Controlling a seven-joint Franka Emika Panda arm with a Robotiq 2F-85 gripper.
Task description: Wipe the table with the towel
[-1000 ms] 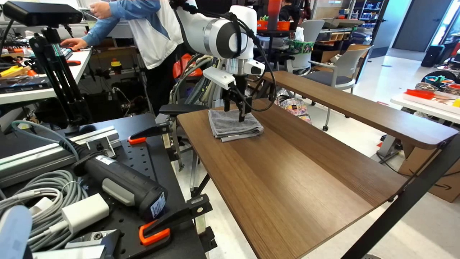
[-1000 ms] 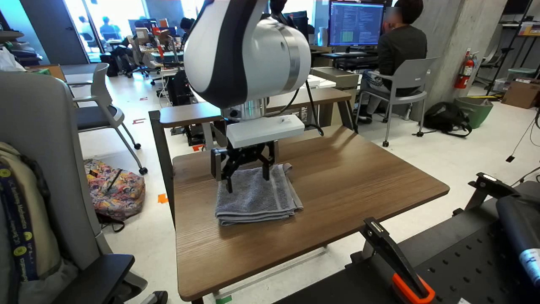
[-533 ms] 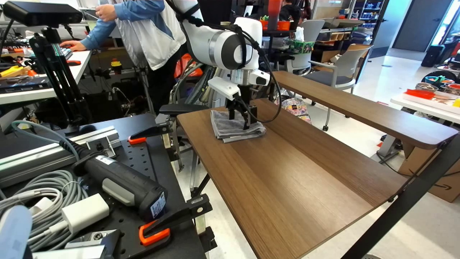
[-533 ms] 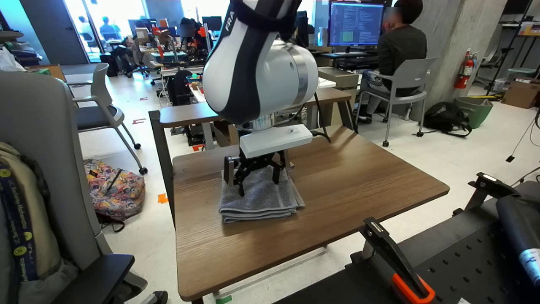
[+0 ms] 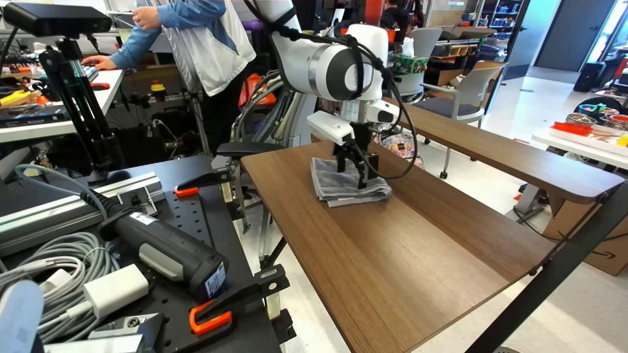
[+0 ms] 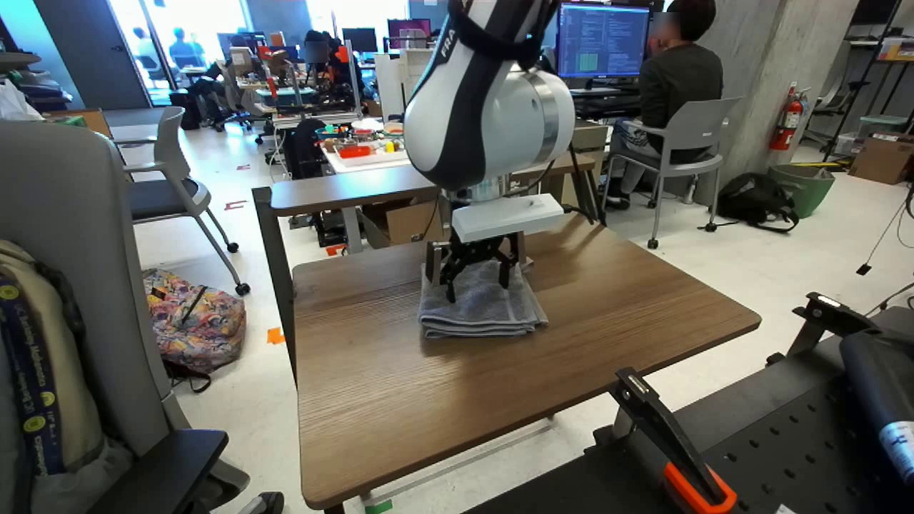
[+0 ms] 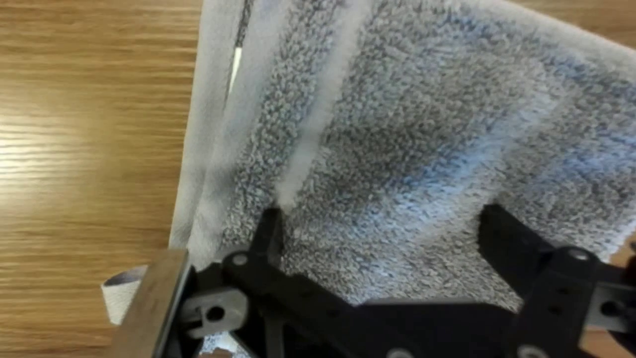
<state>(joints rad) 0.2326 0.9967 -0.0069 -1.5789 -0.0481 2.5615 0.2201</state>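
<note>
Towel (image 6: 485,314): one, grey, folded in layers, lying flat on the table (image 5: 417,255) directly beneath the gripper (image 7: 381,213).
Gripper: one, pointing down, unclenched; its two fingers (image 7: 514,243) stand well apart over the towel.
Fingertips (image 7: 271,226): two, at the pile; the wrist view is too soft to say whether they press in or only skim.
Pale stripe (image 7: 318,119): one across the towel's pile, ending just beside one fingertip.
Table: one, brown wood grain, under the gripper and spreading out around it on every side.
Arm (image 6: 500,132): one, white and black, above the gripper.
White housing (image 5: 331,126): one, just above the fingers.
Narrow wooden top (image 5: 495,144): one, beyond the gripper in both exterior views.
Clamps (image 5: 206,179): two, black with orange, at the edge of a black bench (image 5: 196,211), well apart from the gripper.
Black handheld tool (image 5: 164,247): one, lying on that bench, well apart from the gripper.
Grey chairs (image 6: 64,193): three nearer ones in an exterior view, each well apart from the gripper.
Patterned backpack (image 6: 196,321): one, on the floor, well apart from the gripper.
</note>
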